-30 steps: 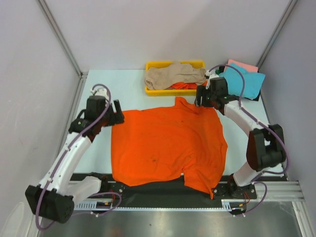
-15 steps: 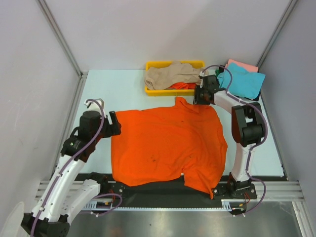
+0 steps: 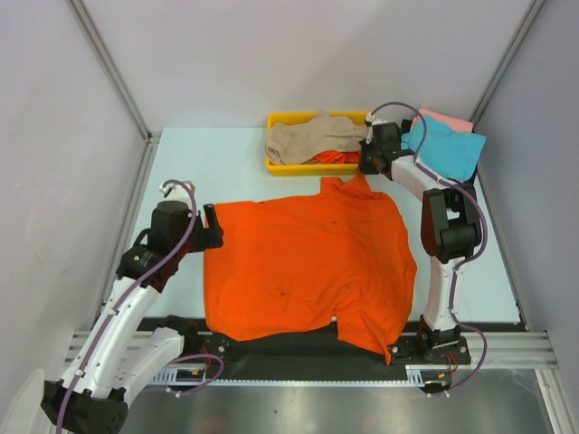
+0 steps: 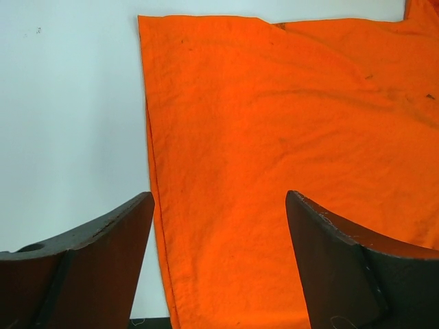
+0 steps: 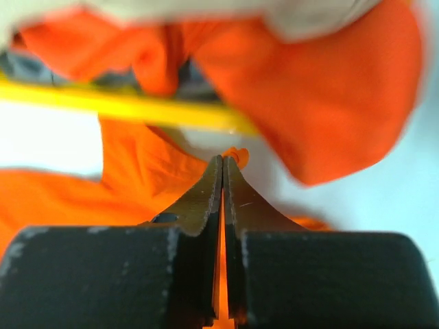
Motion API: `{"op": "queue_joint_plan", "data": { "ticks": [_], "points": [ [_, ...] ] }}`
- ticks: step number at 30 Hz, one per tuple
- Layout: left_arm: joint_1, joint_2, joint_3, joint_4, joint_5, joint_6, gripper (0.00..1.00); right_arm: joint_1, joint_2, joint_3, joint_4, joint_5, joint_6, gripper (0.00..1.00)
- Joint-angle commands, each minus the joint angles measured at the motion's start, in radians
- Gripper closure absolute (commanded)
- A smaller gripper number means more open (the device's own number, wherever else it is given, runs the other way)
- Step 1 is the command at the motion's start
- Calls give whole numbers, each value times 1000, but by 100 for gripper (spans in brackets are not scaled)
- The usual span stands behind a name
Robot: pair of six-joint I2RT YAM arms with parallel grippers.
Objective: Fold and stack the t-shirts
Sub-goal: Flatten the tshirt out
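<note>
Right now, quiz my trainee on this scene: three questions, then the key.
1. True or false: the left gripper is shut on the orange shirt.
2. Which shirt lies on top in the tray? A beige, B teal, C pink.
3. Fill in: the teal shirt lies on the ___ shirt.
Key: 1 false, it is open over the shirt's left edge. 2 A, the beige shirt. 3 the pink shirt.
</note>
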Motion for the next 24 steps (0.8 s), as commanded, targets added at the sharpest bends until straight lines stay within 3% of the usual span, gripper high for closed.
{"op": "queue_joint_plan", "data": {
  "ticks": [1,3,4,7,12,17,20,24],
  "points": [
    [-3,0,4,26,-4,13,17,4,-48,26,126,106,-73,100],
    [-3,2,4,26,-8,10,17,10,-47,31,146,129,-99,98],
    [-3,2,4,25,-11,10,17,19,-50,22,138,184,-103,92],
    [-3,3,5,23,-24,5,17,28,-85,-42,155,267,-93,27],
    [-6,6,19,-9,-62,-19,20,19,-216,-127,120,387,-32,21],
    [-55,9,84,-144,-90,-125,21,10,-450,-333,45,341,71,21],
    [-150,35,81,-190,-100,-220,21,21,-643,-484,33,283,156,20],
    [-398,100,32,-231,-145,-387,21,91,-868,-758,-13,231,259,20]
  ]
}}
